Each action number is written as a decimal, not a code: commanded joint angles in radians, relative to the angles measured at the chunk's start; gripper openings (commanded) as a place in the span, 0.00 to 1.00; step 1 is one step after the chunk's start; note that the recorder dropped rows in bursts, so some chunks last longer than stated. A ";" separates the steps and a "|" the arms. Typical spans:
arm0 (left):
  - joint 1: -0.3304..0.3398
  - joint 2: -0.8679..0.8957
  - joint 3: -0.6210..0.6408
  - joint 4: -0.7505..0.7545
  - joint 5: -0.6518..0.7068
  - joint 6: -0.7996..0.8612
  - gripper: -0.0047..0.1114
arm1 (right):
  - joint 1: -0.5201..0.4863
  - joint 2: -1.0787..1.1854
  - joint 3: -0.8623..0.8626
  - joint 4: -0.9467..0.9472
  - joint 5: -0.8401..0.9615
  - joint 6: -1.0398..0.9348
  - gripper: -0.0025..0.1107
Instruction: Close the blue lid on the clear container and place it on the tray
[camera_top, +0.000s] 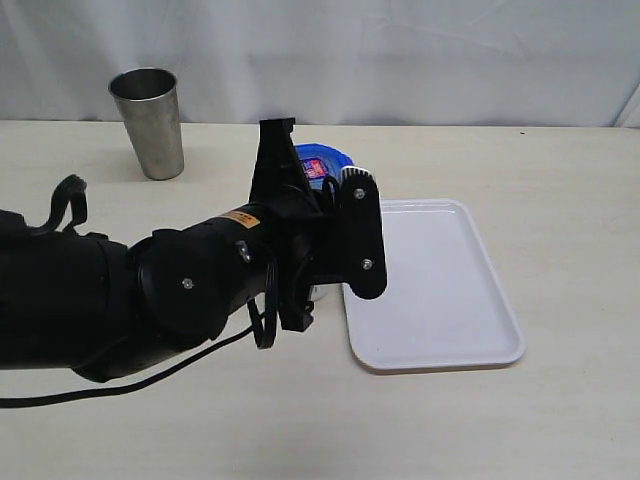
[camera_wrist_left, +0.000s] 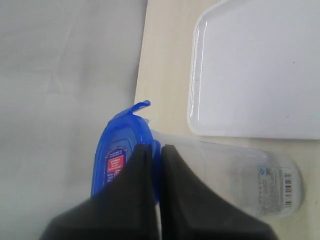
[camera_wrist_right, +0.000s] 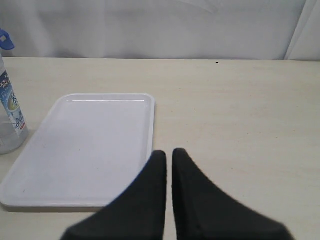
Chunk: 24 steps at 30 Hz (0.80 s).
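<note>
touching the blue lid (camera_wrist_left: 116, 144), left end effector (camera_wrist_left: 155, 148) is closed (right end effector (camera_wrist_right: 168, 153) likewise).

Clear across the tray (camera_top: 440, 290) at centre right and over bare tabletop (camera_top: 560, 180) right of it. Blocked at centre left by the left arm (camera_top: 180, 290), hiding most of the container (camera_wrist_left: 235, 170) just beside the tray's left rim. Cup (camera_top: 150, 120) standing at upper left.

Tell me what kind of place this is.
Probably a robot test bench, not a home: a plain beige tabletop, a white cloth backdrop, and a black robot arm among a few props such as the grey steel cup.
</note>
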 joint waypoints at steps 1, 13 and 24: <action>-0.007 -0.007 0.003 -0.011 0.008 -0.005 0.04 | -0.007 -0.005 0.002 0.000 0.000 -0.005 0.06; -0.007 -0.007 0.003 -0.011 -0.039 -0.003 0.04 | -0.007 -0.005 0.002 0.000 0.000 -0.005 0.06; -0.007 -0.007 0.003 -0.066 -0.037 0.025 0.04 | -0.007 -0.005 0.002 0.000 0.000 -0.005 0.06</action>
